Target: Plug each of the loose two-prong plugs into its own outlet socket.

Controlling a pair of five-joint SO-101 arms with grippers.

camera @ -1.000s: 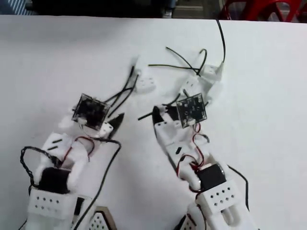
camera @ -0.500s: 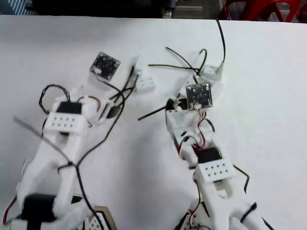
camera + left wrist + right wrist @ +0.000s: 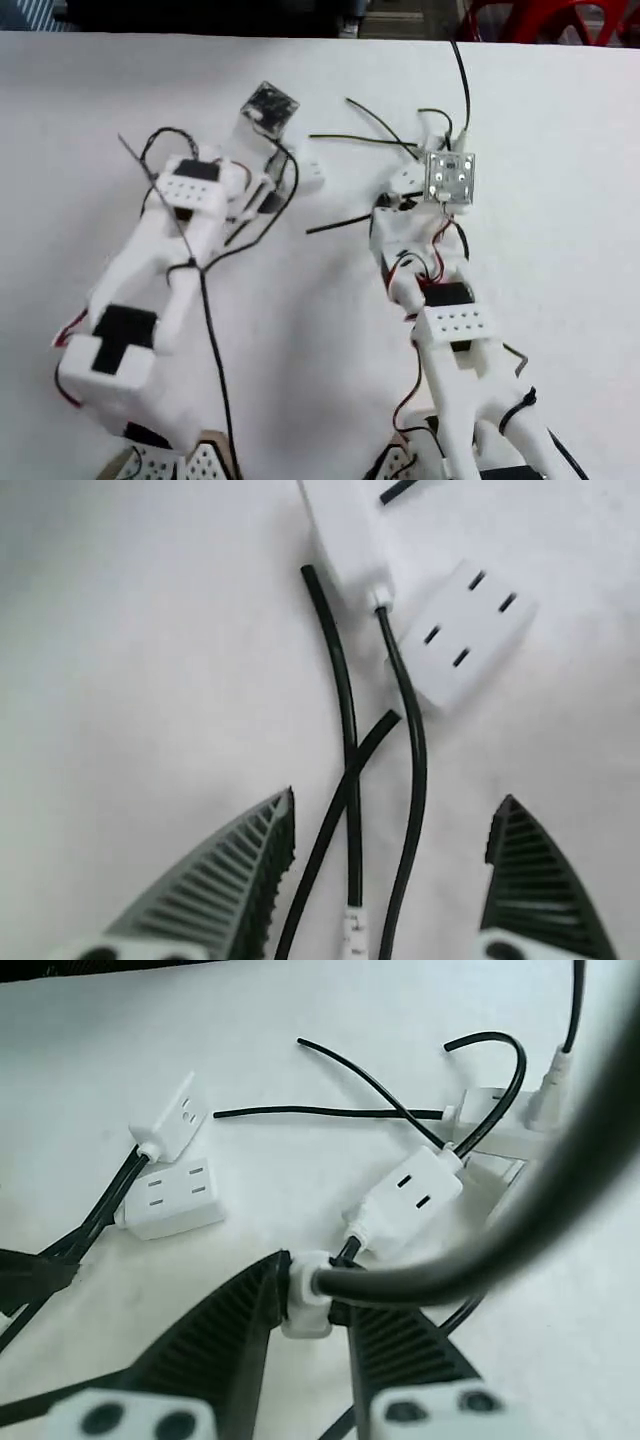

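Observation:
My left gripper (image 3: 396, 800) is open over three black cables (image 3: 347, 730), short of a white outlet block (image 3: 465, 630) with two pairs of slots. In the high view that block (image 3: 306, 172) lies just beyond the left gripper (image 3: 268, 196). My right gripper (image 3: 315, 1280) is shut on a small white plug (image 3: 305, 1298), whose black cable curves off to one side. Just ahead of the plug lies a white single socket (image 3: 410, 1195). Farther off are the double outlet block (image 3: 172, 1198) and another white socket piece (image 3: 176, 1112). In the high view the right gripper (image 3: 385, 208) sits by the socket (image 3: 405, 180).
Loose black cables (image 3: 365, 135) cross the white table (image 3: 100, 100) between the outlets. A white connector (image 3: 548, 1095) with a black lead lies behind the single socket. Dark floor and a red frame (image 3: 550, 20) lie past the table's far edge.
Both arms have stretched forward toward the outlets. The left wrist has swung up and right to the double block. The right wrist has moved up and right to the single socket.

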